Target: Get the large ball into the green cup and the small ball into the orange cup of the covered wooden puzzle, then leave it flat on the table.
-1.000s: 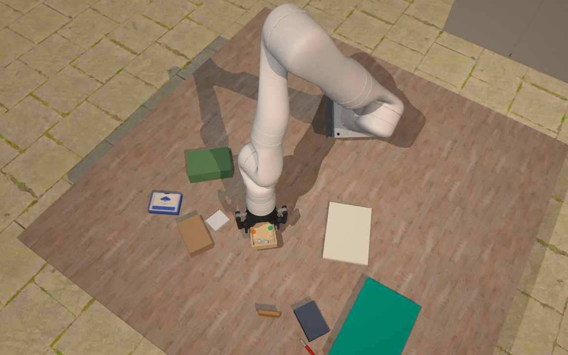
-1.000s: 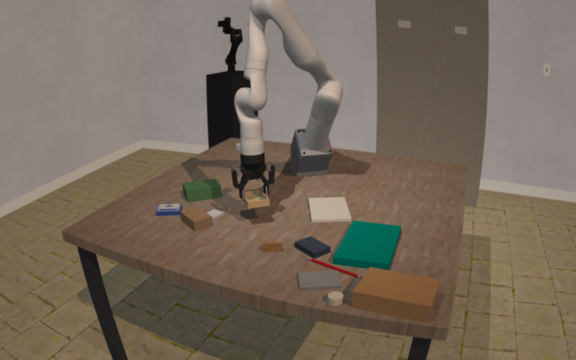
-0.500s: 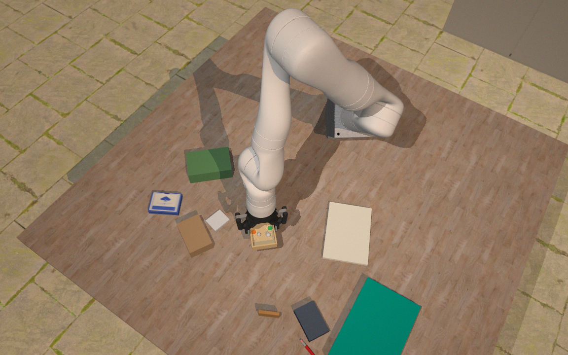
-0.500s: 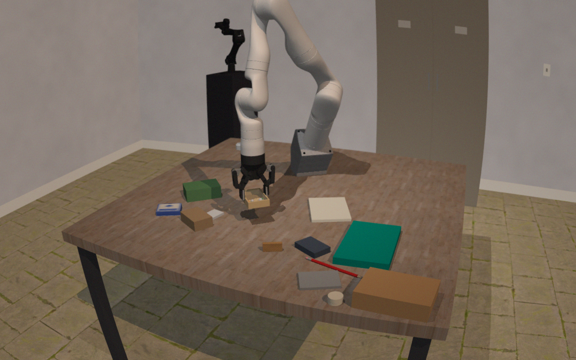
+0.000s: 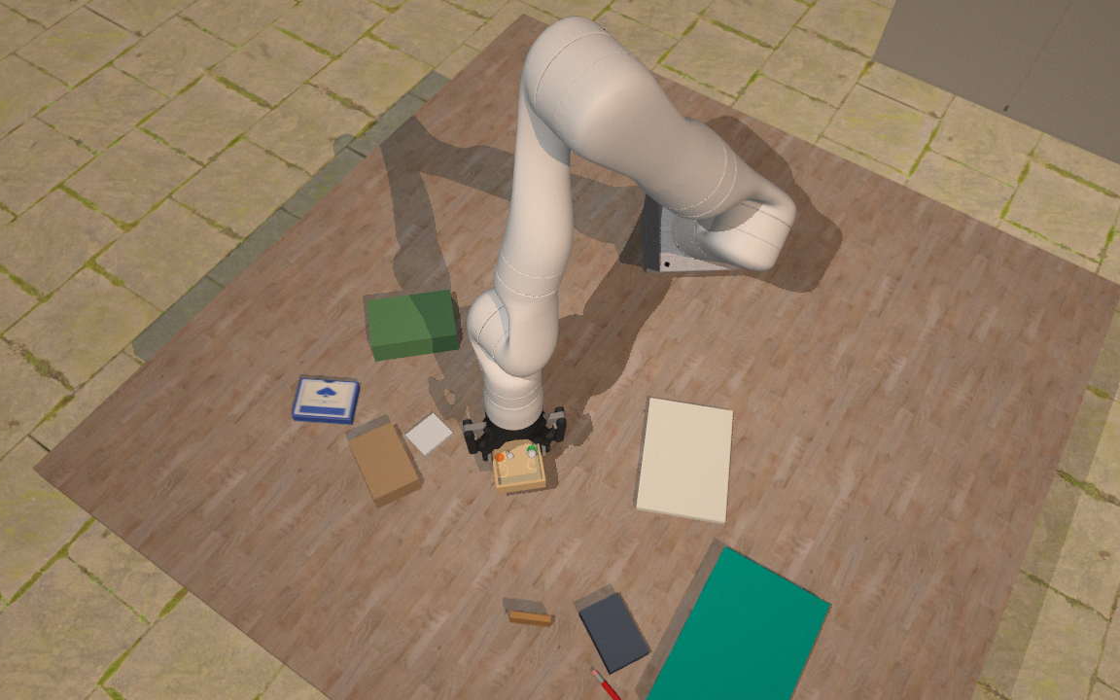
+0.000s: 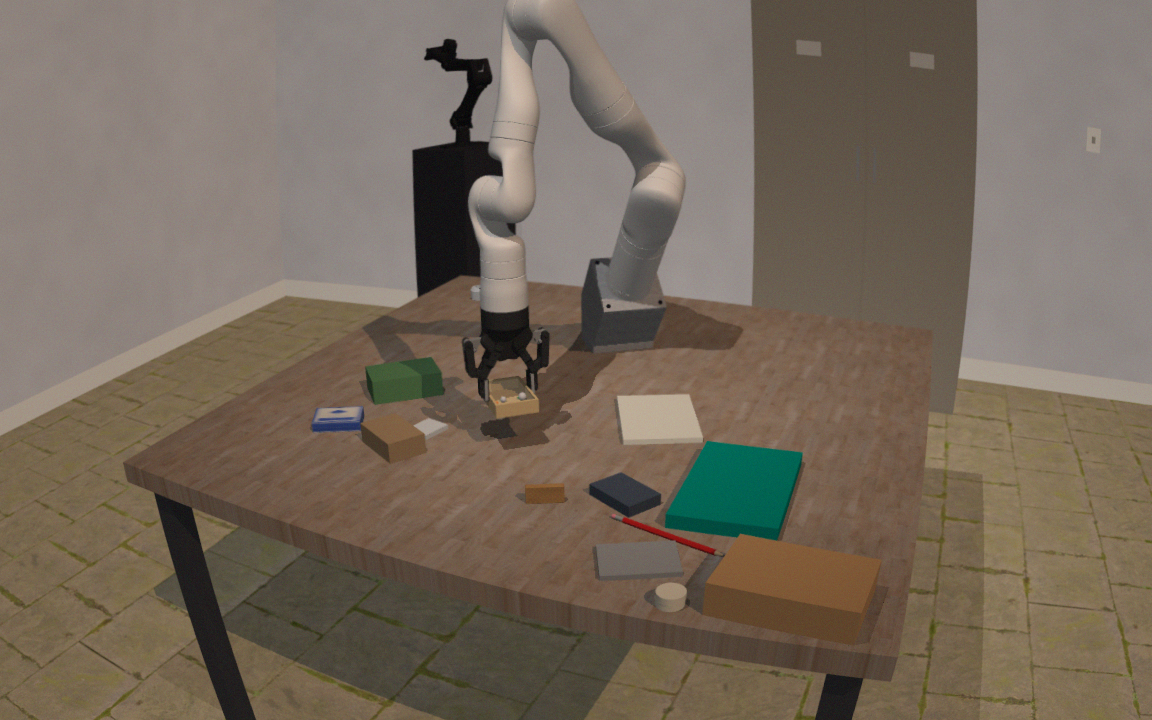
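Note:
The covered wooden puzzle (image 5: 518, 469) is a small light-wood box with an orange cup (image 5: 501, 456) at its far left corner and a green cup (image 5: 532, 450) at its far right corner. A white ball sits at each cup; I cannot tell which is the larger. My gripper (image 5: 515, 441) points down and is shut on the puzzle's far end. In the exterior view the puzzle (image 6: 513, 400) hangs from the gripper (image 6: 506, 386), lifted a little above the table with its shadow below it.
A green box (image 5: 412, 324), a blue card box (image 5: 326, 400), a brown box (image 5: 383, 462) and a small white tile (image 5: 428, 433) lie left of the puzzle. A cream board (image 5: 684, 458), a teal board (image 5: 742, 629), a dark block (image 5: 612, 631) and a small wooden block (image 5: 530, 616) lie to the right and nearer.

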Available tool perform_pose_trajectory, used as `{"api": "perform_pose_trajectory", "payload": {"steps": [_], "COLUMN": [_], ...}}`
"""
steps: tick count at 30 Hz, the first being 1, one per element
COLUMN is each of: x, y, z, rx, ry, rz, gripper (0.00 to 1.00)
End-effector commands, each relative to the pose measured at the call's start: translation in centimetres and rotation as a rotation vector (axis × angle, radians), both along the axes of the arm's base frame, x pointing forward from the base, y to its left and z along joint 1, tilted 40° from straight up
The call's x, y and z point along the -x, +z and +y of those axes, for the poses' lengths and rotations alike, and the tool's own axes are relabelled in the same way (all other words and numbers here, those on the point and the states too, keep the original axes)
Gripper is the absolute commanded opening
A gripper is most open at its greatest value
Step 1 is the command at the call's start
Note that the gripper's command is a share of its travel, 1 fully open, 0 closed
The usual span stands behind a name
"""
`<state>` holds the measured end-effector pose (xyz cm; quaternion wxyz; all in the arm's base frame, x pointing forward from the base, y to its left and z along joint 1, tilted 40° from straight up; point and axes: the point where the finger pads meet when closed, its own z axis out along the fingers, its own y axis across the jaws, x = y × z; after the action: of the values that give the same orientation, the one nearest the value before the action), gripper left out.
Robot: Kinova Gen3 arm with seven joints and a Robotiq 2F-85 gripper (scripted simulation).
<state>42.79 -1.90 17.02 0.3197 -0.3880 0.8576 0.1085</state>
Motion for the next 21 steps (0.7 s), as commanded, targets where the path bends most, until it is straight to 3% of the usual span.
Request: {"api": "perform_pose_trajectory", "payload": {"steps": [1,10,21], "x": [0.02,0.09,-0.01], "y": [-0.01,-0.03,0.02], "z": [0.03,0.05,-0.08], "rx": [-0.014,-0.014,-0.007], "ry": [-0.005,-0.013,0.004], "rz": [-0.013,-0.026,0.012], "gripper": [0.74,0.74,0.74]}}
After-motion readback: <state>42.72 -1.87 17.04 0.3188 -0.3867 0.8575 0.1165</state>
